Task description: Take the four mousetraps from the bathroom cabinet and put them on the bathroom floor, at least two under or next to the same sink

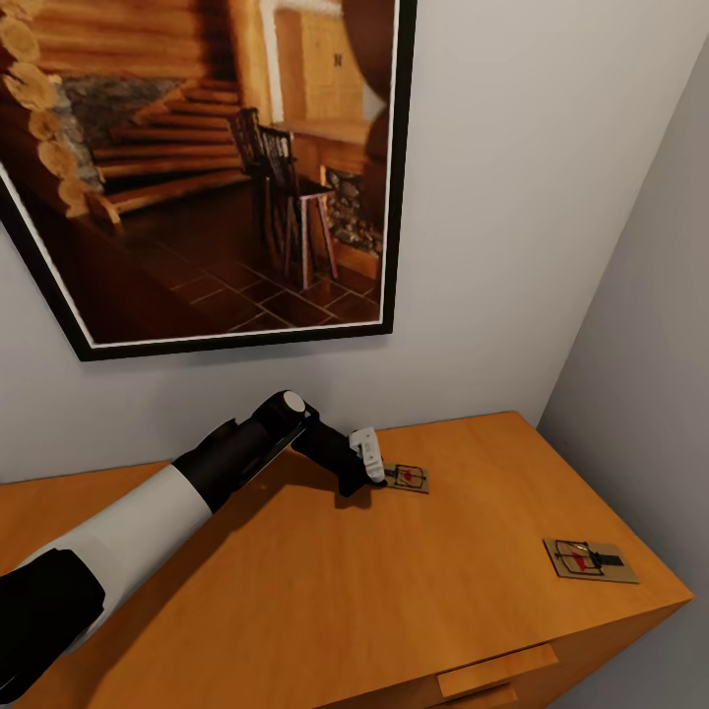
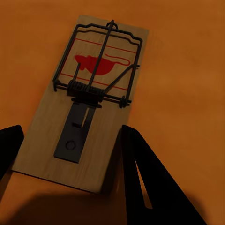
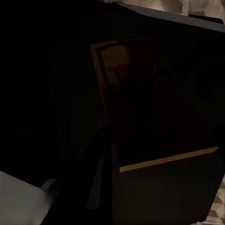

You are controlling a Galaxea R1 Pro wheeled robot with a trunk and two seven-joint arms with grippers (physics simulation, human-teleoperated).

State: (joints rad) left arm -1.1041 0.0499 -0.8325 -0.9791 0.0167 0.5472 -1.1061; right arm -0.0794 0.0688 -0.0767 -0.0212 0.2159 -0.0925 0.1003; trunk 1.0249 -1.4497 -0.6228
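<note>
Two mousetraps lie on the orange-tan cabinet [image 1: 295,591] top. One mousetrap [image 1: 406,479] lies near the back wall, and my left gripper [image 1: 377,475] reaches its end. In the left wrist view that mousetrap [image 2: 86,101] is flat on the wood, and my left gripper [image 2: 77,161] is open, its dark fingers [image 2: 150,183] on either side of the near end. The other mousetrap [image 1: 589,559] rests by the cabinet's right front corner. The right wrist view is very dark: a dim mousetrap [image 3: 154,103] hangs close before the camera above a patch of bathroom floor [image 3: 216,212], apparently gripped.
A large black-framed picture [image 1: 197,167] of a log interior hangs on the wall behind the cabinet. A grey side wall [image 1: 650,345] closes the right side. Drawer handles [image 1: 497,670] show on the cabinet front below the top's edge.
</note>
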